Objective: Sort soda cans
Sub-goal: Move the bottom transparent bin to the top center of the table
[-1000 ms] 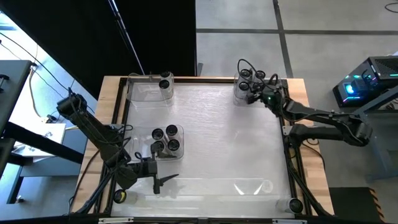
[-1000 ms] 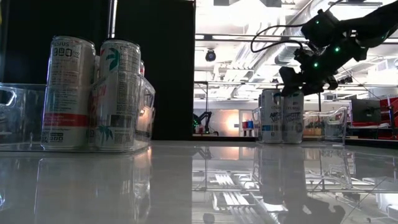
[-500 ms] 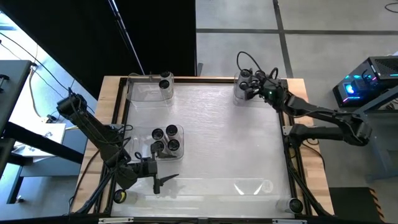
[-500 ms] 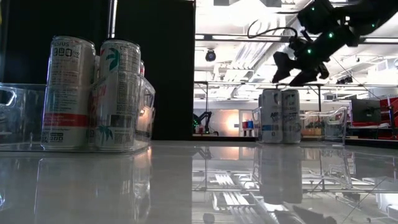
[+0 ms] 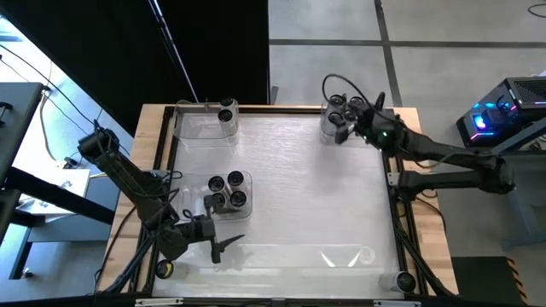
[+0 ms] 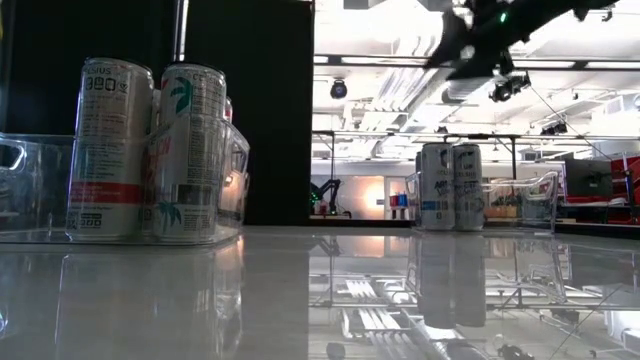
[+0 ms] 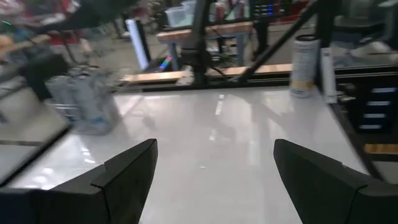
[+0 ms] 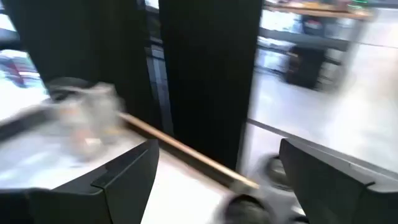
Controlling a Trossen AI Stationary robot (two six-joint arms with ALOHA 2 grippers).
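Low view: near soda cans (image 6: 150, 150) read "980"; right hand (image 5: 348, 130) spread wide, empty.

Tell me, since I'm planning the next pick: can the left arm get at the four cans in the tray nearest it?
Probably yes. The left gripper is open and empty, just beside the tray holding the four cans. Nothing stands between them, though the tray's clear walls favour a reach from above.
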